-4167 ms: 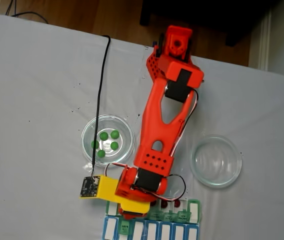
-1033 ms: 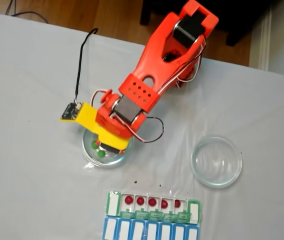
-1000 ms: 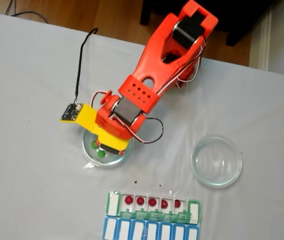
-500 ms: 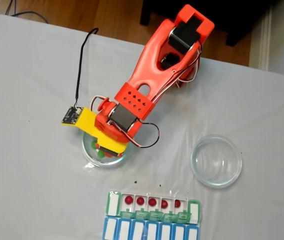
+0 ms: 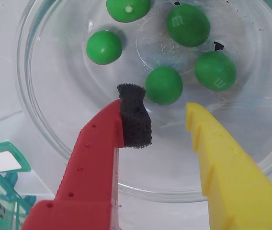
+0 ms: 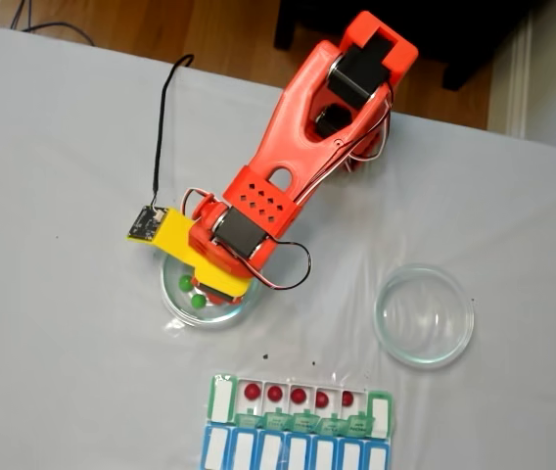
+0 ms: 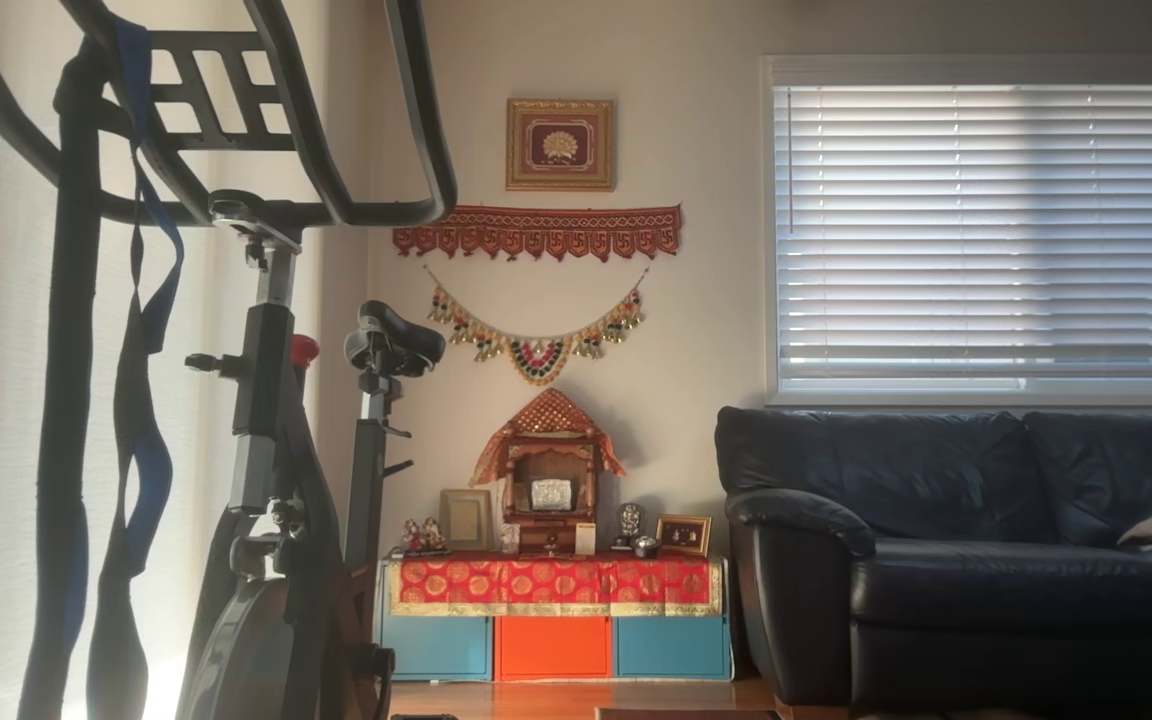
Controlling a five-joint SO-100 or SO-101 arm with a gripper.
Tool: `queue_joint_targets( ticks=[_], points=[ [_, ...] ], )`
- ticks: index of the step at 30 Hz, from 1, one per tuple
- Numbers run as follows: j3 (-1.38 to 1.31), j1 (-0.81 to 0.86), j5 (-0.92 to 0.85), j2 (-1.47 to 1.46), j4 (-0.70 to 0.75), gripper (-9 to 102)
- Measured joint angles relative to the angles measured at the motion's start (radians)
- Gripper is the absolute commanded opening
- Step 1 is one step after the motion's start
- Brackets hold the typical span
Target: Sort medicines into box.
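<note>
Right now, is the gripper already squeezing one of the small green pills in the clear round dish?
No: in the wrist view the gripper is open, its fingers apart just short of the nearest green pill in the clear round dish.

You see five glossy green pills (image 5: 164, 85) in a clear dish (image 5: 45, 139). Your hand (image 5: 167, 122) has one red finger (image 5: 93, 163) with a black foam pad (image 5: 135, 117) and one yellow finger (image 5: 232, 172). The arm (image 6: 298, 166) is orange-red over a pale grey worktop (image 6: 53, 372). Dark red pills (image 6: 299, 396) sit in the green box (image 6: 298, 403), at 12 o'clock of a blue row with white lids (image 6: 293, 452).
</note>
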Motion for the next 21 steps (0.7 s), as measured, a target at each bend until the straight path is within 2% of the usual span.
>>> queue_joint_targets(
  ticks=[13, 21],
  points=[
    [0.005, 0.000, 0.014, -0.012, -0.012, 17],
    [0.020, 0.000, 0.014, -0.018, -0.040, 22]
  ],
)
